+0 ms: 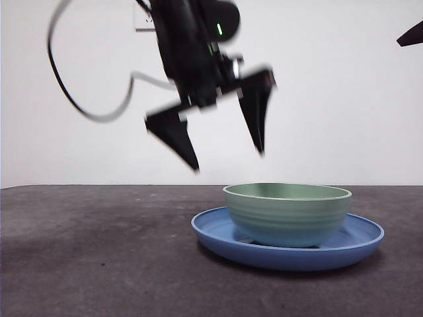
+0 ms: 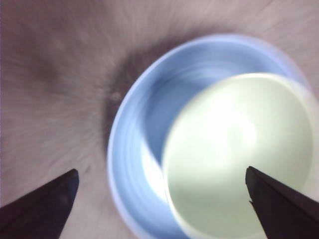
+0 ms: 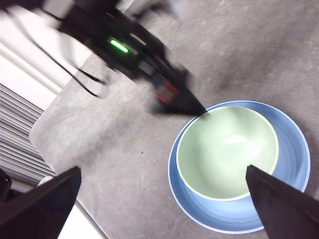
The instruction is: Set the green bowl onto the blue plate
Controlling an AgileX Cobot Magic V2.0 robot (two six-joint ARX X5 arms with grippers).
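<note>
The green bowl (image 1: 287, 211) stands upright in the blue plate (image 1: 360, 243) on the dark table, right of centre in the front view. My left gripper (image 1: 229, 160) hangs open and empty above the bowl's left side, clear of its rim and blurred by motion. The left wrist view shows the bowl (image 2: 234, 154) off-centre in the plate (image 2: 132, 149), under the left gripper (image 2: 161, 170). In the right wrist view, the bowl (image 3: 227, 152) sits in the plate (image 3: 295, 164) below my open, empty right gripper (image 3: 163, 168), with the left arm (image 3: 144, 59) reaching over the plate's edge.
The right arm shows only as a black tip (image 1: 411, 34) at the top right corner of the front view. A black cable (image 1: 79, 99) loops from the left arm. The table's edge and a slatted surface (image 3: 20, 134) lie beyond the mat.
</note>
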